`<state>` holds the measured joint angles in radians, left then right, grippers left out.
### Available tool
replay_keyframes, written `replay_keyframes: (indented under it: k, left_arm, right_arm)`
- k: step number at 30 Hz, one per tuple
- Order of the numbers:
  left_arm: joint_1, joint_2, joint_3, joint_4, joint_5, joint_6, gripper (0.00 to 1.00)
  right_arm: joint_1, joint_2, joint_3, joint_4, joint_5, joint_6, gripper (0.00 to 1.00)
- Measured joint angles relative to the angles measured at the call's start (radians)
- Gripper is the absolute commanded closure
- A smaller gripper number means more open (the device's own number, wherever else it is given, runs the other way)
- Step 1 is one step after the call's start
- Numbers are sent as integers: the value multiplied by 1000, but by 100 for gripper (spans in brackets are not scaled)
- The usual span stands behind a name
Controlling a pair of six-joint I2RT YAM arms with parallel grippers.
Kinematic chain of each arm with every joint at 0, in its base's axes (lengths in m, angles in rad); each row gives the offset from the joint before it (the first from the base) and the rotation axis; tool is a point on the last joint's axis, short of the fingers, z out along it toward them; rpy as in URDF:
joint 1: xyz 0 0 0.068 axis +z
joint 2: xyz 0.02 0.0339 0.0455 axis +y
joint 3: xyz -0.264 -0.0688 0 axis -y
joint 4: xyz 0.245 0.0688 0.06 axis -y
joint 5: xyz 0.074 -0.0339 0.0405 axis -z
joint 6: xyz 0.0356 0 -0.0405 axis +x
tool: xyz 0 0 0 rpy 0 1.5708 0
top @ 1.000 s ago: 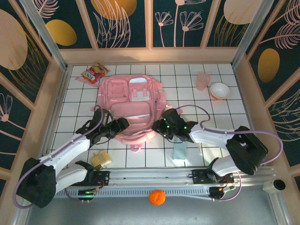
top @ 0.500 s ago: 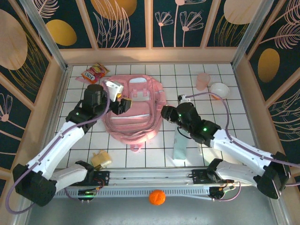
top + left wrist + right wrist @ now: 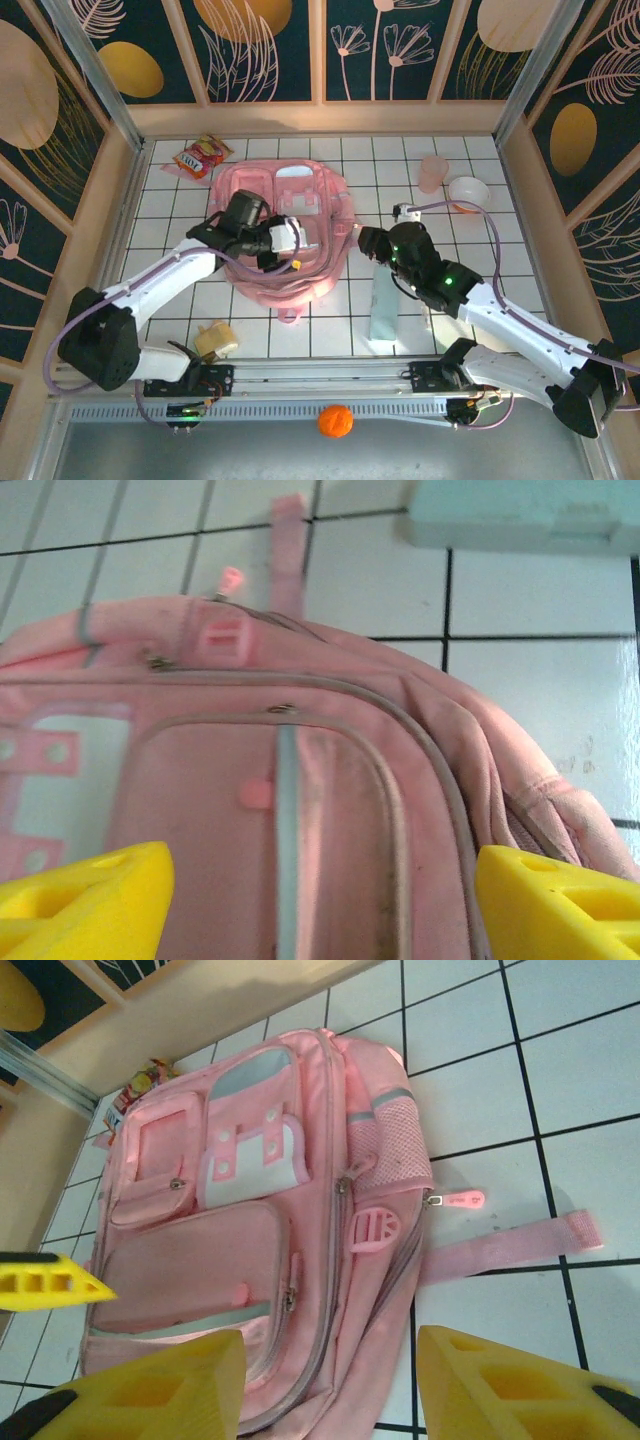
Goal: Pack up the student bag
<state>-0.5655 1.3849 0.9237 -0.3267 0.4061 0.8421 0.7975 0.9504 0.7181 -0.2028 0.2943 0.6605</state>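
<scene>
A: Left tool (image 3: 283, 245): where does it sit, and how do its jaws stand?
B: Over the middle of the student bag (image 3: 300, 190), above the front pocket. In its wrist view the two yellow fingers (image 3: 85, 895) stand far apart at the lower corners. Pink fabric shows between and beyond them, and nothing is gripped. Whether they touch the fabric cannot be told.
A: And the right tool (image 3: 368, 243)?
B: Just beside the bag's right edge. Its yellow fingers (image 3: 150, 1385) are likewise parted, holding nothing. Beyond them lie the bag's side and a loose pink strap (image 3: 500, 1245), with a zip pull (image 3: 455, 1200) just above the strap.
A: How does the bag lie?
B: Flat on the white-tiled desk (image 3: 500, 240), left of centre, front pockets and pale panels facing up.
A: Other items?
B: A snack packet (image 3: 200, 157) lies near the bag's far left corner. A pink cup (image 3: 432, 172) and a white bowl (image 3: 468, 192) stand side by side at far right. A pale teal box (image 3: 384, 305) lies near the right tool, toward the near edge. An orange ball (image 3: 336, 421) rests on the grey strip by the arm bases.
</scene>
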Motion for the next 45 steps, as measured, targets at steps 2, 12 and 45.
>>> replay_keyframes:
  k: [2,12,45]
  left_arm:
    - [-29,25,-19,29,-41,21,18]
    - [-54,109,-67,187,-198,29,13]
    - [89,-208,-198,236,184,-128,100]
  right_arm:
    - [0,0,0,-5,0,0,51]
    - [0,0,-1,-16,0,4,51]
    - [-335,338,121,75,-660,-895,42]
